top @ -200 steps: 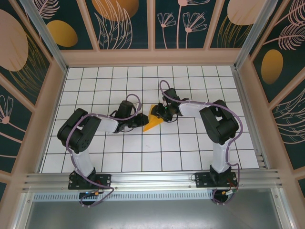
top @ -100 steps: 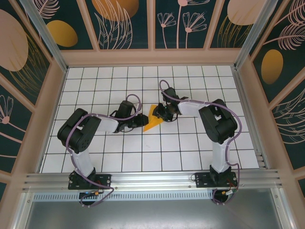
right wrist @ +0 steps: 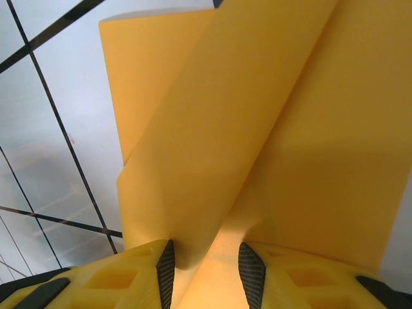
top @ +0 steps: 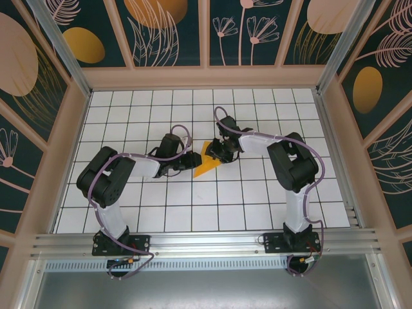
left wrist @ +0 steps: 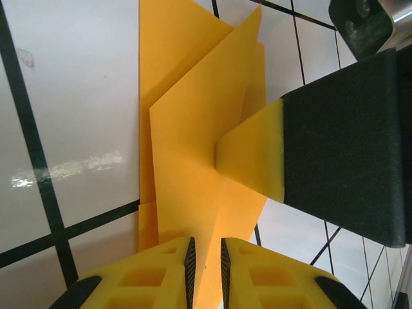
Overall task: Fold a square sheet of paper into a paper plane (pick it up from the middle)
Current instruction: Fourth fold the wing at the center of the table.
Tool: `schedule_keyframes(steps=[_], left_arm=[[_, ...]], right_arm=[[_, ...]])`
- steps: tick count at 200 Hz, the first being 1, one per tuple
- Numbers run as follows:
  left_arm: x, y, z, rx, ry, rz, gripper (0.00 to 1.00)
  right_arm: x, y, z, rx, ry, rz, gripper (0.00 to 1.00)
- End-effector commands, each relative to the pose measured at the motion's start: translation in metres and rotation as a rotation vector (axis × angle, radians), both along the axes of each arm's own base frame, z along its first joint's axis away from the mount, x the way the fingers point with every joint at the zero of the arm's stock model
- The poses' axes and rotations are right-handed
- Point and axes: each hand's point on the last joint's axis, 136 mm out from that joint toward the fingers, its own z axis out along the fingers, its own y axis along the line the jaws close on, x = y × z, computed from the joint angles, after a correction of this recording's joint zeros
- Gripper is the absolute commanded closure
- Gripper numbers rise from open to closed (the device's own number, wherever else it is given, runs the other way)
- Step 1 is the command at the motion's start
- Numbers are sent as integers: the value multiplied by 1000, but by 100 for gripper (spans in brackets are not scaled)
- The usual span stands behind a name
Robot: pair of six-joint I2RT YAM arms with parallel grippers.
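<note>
The left gripper (left wrist: 206,250) is part open at the folded orange-yellow paper (left wrist: 187,161). The right gripper (right wrist: 207,254) is at its raised fold, fingers slightly apart.

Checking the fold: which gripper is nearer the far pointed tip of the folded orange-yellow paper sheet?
Right. The right gripper is open over the paper just beside that tip; the left gripper is part open at its left edge, nearer the bases.
</note>
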Motion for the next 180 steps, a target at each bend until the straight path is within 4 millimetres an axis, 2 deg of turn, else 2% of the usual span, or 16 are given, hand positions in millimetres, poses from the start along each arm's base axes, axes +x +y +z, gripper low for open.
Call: schedule_keyframes(steps=[1, 39, 100, 180], left_arm=[[8, -8, 19, -46, -37, -10, 78], [8, -9, 11, -34, -21, -22, 79], [9, -5, -13, 27, 26, -8, 82], [8, -1, -24, 55, 48, 4, 84]], right_arm=[[-31, -40, -70, -229, 142, -35, 61], [-33, -41, -76, -249, 157, -42, 60], [-37, -45, -81, -274, 173, -51, 60], [-38, -47, -85, -284, 184, -54, 64]])
